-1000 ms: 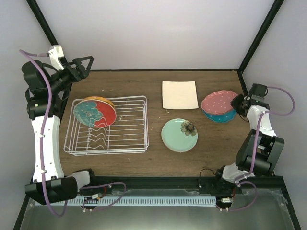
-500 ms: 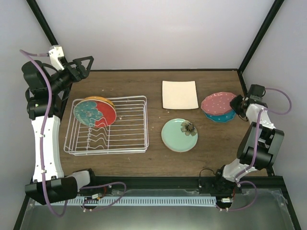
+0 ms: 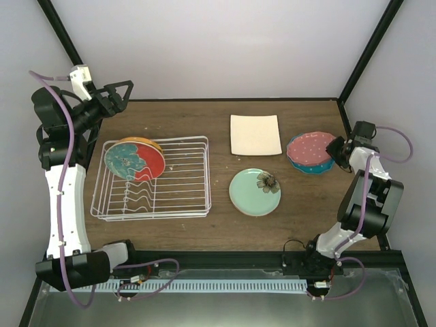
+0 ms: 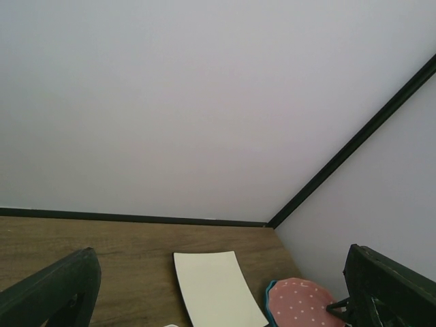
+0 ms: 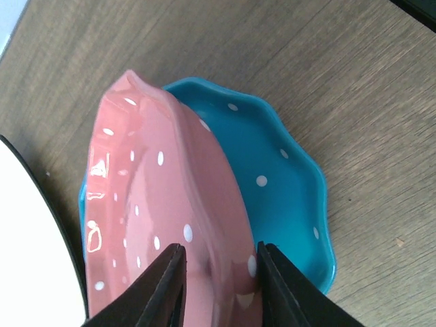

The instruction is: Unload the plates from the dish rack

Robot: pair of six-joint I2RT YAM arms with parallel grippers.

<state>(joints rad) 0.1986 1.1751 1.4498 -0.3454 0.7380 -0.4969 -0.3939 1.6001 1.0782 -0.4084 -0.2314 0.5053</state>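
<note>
The white wire dish rack (image 3: 178, 199) stands at the left. The red-and-teal floral plate (image 3: 134, 161) stands upright in it, with the orange plate (image 3: 152, 142) behind. The cream square plate (image 3: 255, 134) and the mint plate (image 3: 253, 193) lie on the table. My right gripper (image 3: 335, 151) (image 5: 216, 272) is opening around the rim of the pink plate (image 5: 157, 211), which is tilted over the teal dotted plate (image 5: 279, 177). My left gripper (image 3: 122, 92) is open and empty, raised behind the rack's far left corner.
Black frame posts rise at the back corners. The table's right edge runs close beside the right gripper. The left wrist view shows the cream plate (image 4: 214, 286) and the pink plate (image 4: 300, 306) far across the table.
The right gripper has come down a little and the pink plate has settled lower over the teal plate. The left arm has not moved.
</note>
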